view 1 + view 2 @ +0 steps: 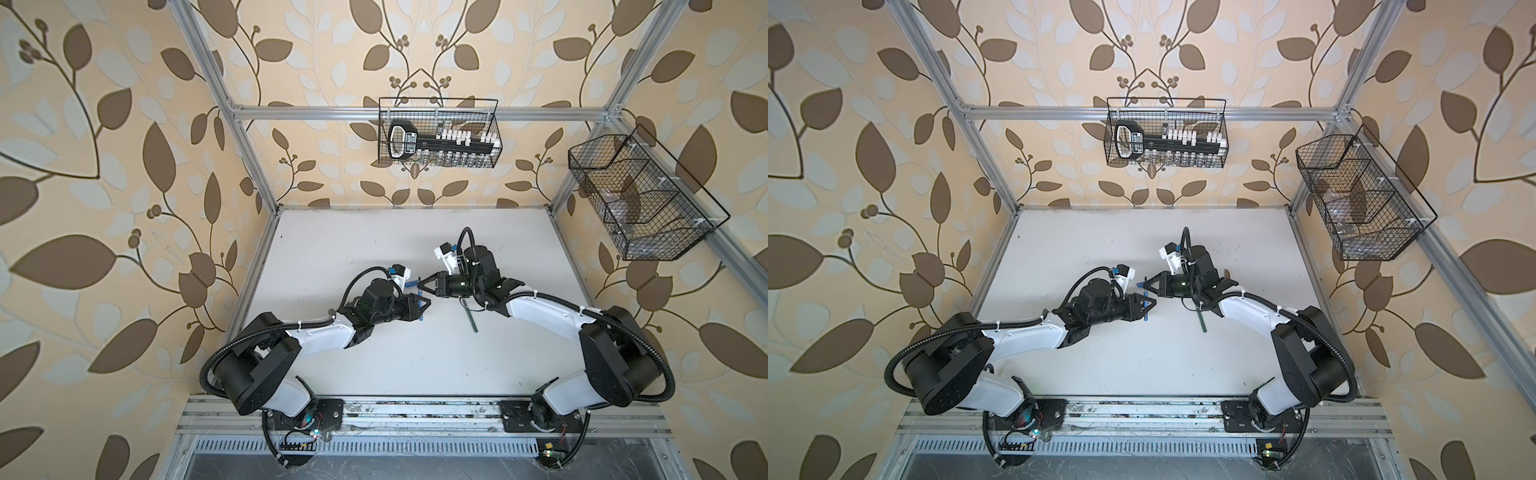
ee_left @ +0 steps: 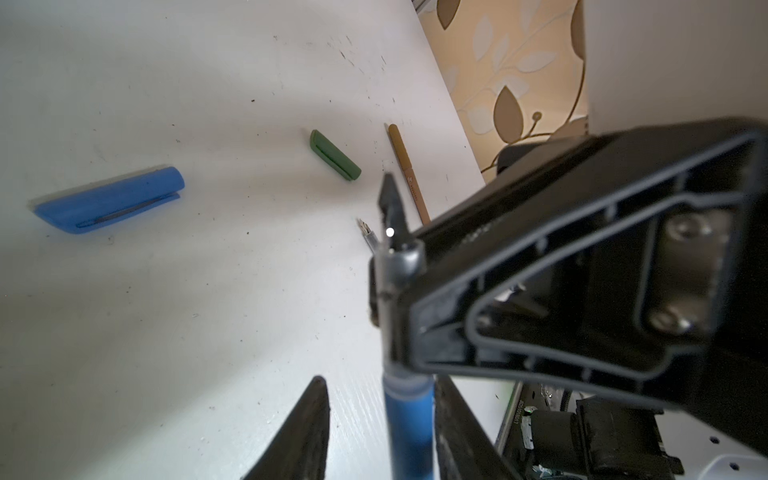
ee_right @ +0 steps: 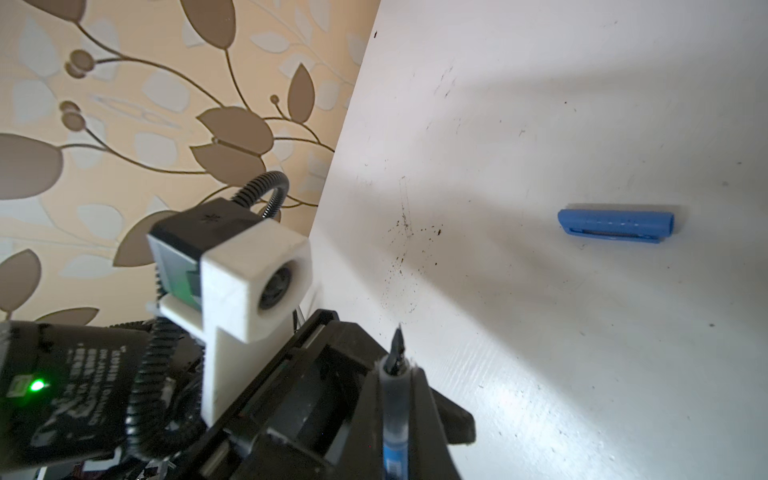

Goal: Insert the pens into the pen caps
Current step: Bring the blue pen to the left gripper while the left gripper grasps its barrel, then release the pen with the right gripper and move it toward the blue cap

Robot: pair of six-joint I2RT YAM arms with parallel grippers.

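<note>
White tabletop, scuffed | blue pen aloft near blue cap, cap lying flat | right gripper pinches pen's clear neck; left gripper spread about barrel (one finger clear of it) | we judge pen light, stiff, slick: take mid-barrel, spare nib.

A blue pen with a dark tip, a blue cap, a green cap and a tan-brown pen are seen against a white, dark-speckled surface. The walls are patterned with brown and pale leaves on cream.
</note>
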